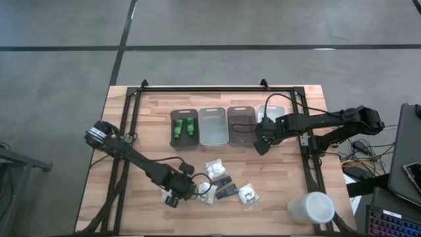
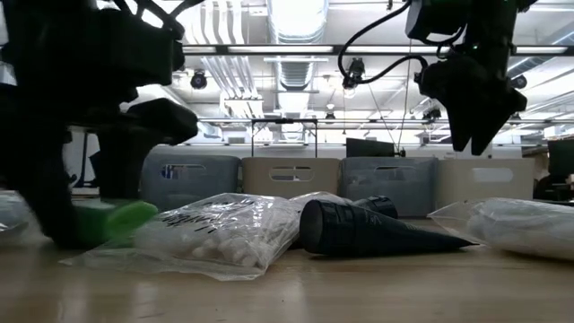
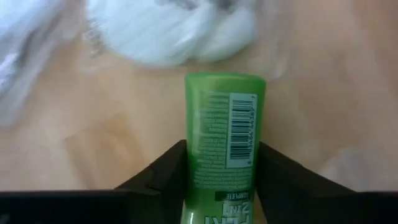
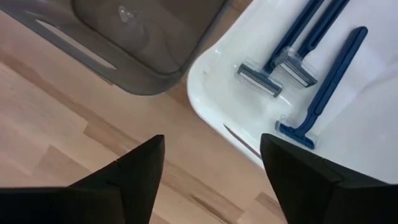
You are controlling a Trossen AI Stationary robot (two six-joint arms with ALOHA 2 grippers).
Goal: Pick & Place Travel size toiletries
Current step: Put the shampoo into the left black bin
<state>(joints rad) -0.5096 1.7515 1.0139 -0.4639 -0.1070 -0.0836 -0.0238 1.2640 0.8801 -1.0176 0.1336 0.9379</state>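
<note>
Seen from above: left gripper down low at the table's near edge, just left of the loose heap of toiletries. Puff packets and black tubes lay scattered there at centre front. Four bins lined up along the back; two green bottles sat in the leftmost. Right gripper hung over the wood just in front of the two right-hand bins. White cup stood at the near right corner.

Low view: a green bottle pinned at table level between the left fingers, next to a puff packet. Right gripper up in the air, nothing in it.

Left wrist: jaws closed snugly on the bottle, barcode facing up, white puffs beyond it.

Right wrist: fingers spread wide, empty, over bare wood. Three blue razors lay in the white bin, beside the grey bin.
</note>
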